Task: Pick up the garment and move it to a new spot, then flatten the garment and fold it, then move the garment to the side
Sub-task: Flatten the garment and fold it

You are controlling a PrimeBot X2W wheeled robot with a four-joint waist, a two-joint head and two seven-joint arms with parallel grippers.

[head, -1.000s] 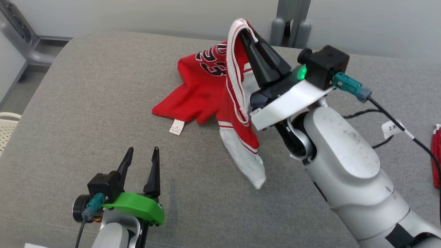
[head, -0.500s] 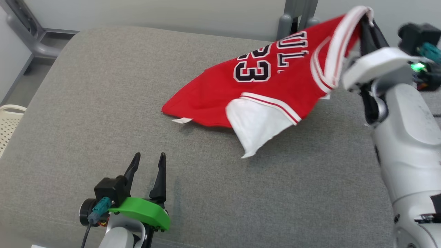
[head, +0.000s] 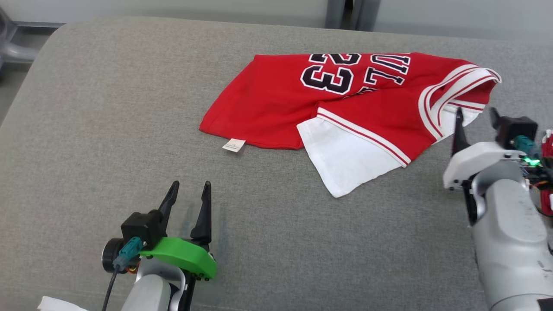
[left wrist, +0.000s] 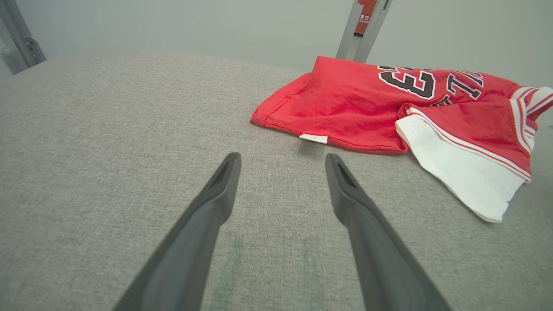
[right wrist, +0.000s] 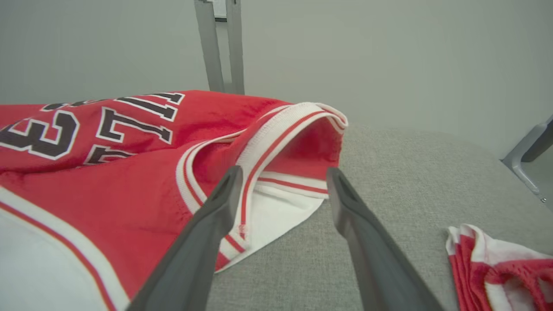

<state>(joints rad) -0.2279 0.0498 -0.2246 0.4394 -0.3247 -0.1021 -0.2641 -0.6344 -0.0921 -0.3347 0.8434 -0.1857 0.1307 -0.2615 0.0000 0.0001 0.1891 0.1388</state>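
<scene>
The garment (head: 276,99) is red with white-and-red striped trim, black white-edged numerals and a white panel, on a grey table (head: 108,129).

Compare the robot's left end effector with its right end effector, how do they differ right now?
The left end effector sits on a green plastic mount; the right end effector on a white mount. The left is over bare grey fabric cushion, apart from the red basketball jersey with white trim; the right is at that jersey's striped opening. Both stand open, holding nothing.
</scene>
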